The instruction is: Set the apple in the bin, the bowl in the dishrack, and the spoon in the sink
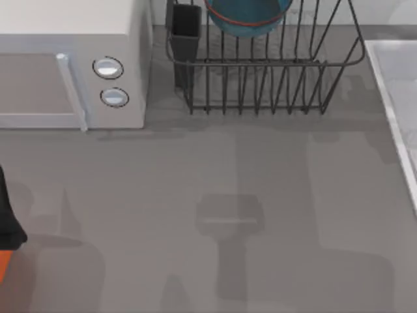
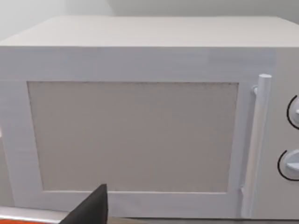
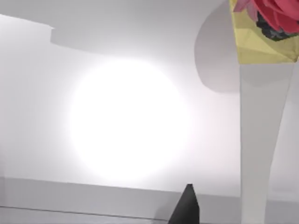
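Note:
The blue bowl (image 1: 247,13) with its reddish rim sits inside the dark wire dishrack (image 1: 273,85) at the back middle of the table. The pale sink (image 1: 401,78) runs along the right edge. The apple, the spoon and the bin are out of view. My left arm (image 1: 6,222) shows as a black piece at the table's left edge, far from the rack. A dark tip of my left gripper (image 2: 88,210) points at the microwave door. A dark tip of my right gripper (image 3: 187,205) faces a bright white wall.
A white microwave (image 1: 71,65) with two round knobs stands at the back left, left of the rack's dark cutlery cup (image 1: 186,32). An orange patch (image 1: 3,267) lies at the left edge. A yellow and red object (image 3: 266,32) sits on a white stem.

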You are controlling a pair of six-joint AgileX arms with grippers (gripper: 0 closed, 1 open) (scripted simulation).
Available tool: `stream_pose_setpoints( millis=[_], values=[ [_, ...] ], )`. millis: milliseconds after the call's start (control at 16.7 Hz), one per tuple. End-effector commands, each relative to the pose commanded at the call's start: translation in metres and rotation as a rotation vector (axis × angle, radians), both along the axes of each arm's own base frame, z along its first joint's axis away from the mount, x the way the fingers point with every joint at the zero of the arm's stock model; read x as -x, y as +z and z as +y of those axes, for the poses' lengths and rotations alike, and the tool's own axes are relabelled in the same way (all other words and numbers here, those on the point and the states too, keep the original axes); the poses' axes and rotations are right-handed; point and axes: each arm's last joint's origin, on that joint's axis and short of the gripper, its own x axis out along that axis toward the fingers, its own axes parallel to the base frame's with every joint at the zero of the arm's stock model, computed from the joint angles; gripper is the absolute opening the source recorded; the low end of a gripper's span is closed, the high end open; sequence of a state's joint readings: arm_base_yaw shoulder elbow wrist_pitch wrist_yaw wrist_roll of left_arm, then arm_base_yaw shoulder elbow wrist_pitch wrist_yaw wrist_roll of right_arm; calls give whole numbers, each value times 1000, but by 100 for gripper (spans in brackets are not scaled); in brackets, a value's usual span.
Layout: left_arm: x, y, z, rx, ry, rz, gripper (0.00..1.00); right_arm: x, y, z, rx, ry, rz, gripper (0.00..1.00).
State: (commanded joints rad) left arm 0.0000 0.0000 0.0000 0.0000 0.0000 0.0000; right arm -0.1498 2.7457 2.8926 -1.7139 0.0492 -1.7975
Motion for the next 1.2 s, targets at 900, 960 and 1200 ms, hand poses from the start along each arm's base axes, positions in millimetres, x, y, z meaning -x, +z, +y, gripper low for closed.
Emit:
stream_pose_setpoints(
  millis=[900, 960, 1200],
  values=[
    [0, 0, 0, 0, 0, 0, 100, -1, -44, 2, 0, 6, 2, 0],
    [0, 0, 0, 0, 0, 0, 100, -1, -44, 2, 0, 6, 2, 0],
    [0, 0, 0, 0, 0, 0, 100, -1, -44, 2, 0, 6, 2, 30]
  ],
)
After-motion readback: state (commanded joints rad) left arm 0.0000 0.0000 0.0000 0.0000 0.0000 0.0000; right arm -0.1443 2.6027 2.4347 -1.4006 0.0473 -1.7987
